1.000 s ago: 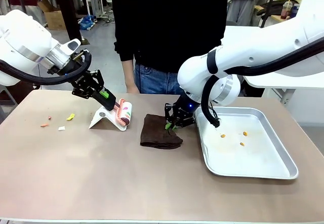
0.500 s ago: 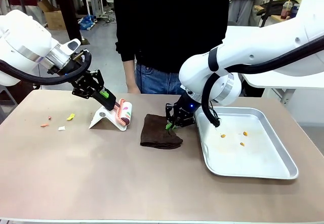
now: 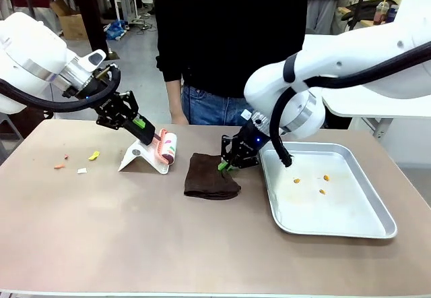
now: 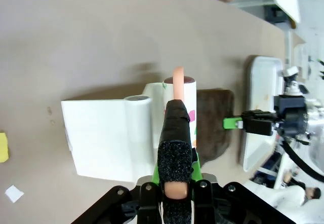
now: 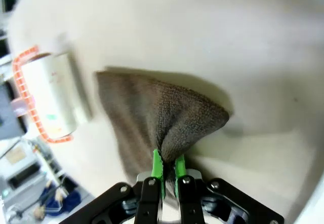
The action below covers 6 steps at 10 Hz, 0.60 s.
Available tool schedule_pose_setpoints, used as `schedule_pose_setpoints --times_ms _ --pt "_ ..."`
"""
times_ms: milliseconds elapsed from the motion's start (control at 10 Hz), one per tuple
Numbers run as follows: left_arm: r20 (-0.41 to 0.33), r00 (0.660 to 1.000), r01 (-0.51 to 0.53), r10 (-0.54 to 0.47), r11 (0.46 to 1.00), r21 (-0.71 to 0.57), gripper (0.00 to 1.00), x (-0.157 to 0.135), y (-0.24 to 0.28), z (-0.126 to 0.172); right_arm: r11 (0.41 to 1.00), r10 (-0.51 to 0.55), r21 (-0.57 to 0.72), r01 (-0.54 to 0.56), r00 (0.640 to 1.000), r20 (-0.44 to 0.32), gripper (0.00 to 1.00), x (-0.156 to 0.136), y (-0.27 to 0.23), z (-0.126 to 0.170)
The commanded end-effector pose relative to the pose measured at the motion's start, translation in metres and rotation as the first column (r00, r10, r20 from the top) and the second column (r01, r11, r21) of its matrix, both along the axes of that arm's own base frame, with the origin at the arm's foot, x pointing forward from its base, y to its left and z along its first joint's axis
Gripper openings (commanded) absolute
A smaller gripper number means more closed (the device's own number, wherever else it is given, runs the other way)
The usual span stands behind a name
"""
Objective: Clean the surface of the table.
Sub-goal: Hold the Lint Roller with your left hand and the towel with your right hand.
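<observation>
Now clamped on a raised fold of the brown cloth [image 3: 210,182] with the right jaws, green pads [image 5: 157,165] pressed tight on the fabric. Tented up at that pinch in the right wrist view, and otherwise lying folded flat on the bench [image 3: 135,237], near its middle. Just left of the far left corner of the silver tray [image 3: 350,229], apart from its rim. Inside the tray, toward its far half, three small orange crumbs [image 3: 322,191].

Further left, closed on the pink handle [image 4: 178,77] of a lint roller [image 3: 166,147] with the left jaws, reaching down at a slant from the left arm. In the left wrist view, lined up along the black fingers [image 4: 175,148], with the handle gripped between them. Roll wrapped in white paper with coloured print, just beside the right end of a white wedge-shaped stand [image 3: 138,158]; touching it or not, cannot tell. Between stand and tray, the cloth, close to the roller's end.

Left of the stand, scattered on the bare tan top: a yellow scrap [image 3: 93,155], a white scrap [image 3: 81,170] and an orange scrap [image 3: 59,166].

Spread across the whole foreground, the bench, with a person [image 3: 229,35] in dark top and jeans standing at its far edge.
</observation>
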<state>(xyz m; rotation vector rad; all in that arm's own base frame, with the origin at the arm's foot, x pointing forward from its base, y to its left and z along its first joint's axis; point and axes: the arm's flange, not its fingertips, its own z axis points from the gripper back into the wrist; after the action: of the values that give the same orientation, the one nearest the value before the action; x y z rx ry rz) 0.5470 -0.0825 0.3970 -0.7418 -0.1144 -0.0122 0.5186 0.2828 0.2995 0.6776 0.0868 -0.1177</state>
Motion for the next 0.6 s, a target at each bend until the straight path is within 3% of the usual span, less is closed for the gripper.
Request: schedule_pose_setpoints --times_ms 0,300,500 --pt "0.005 0.992 0.125 -0.127 0.974 -0.188 0.00 -0.015 0.018 0.017 0.942 0.097 0.322 -0.097 0.995 0.017 0.00 -0.014 -0.043 0.006" --pt "0.056 0.993 0.121 -0.108 0.930 -0.348 0.00 -0.042 0.054 0.039 0.782 0.141 0.596 -0.184 0.983 0.119 0.00 -0.021 -0.075 0.007" --pt "0.087 0.989 0.143 -0.116 0.892 -0.430 0.00 -0.064 0.088 0.054 0.700 0.141 0.682 -0.212 0.977 0.159 0.00 -0.032 -0.097 0.018"
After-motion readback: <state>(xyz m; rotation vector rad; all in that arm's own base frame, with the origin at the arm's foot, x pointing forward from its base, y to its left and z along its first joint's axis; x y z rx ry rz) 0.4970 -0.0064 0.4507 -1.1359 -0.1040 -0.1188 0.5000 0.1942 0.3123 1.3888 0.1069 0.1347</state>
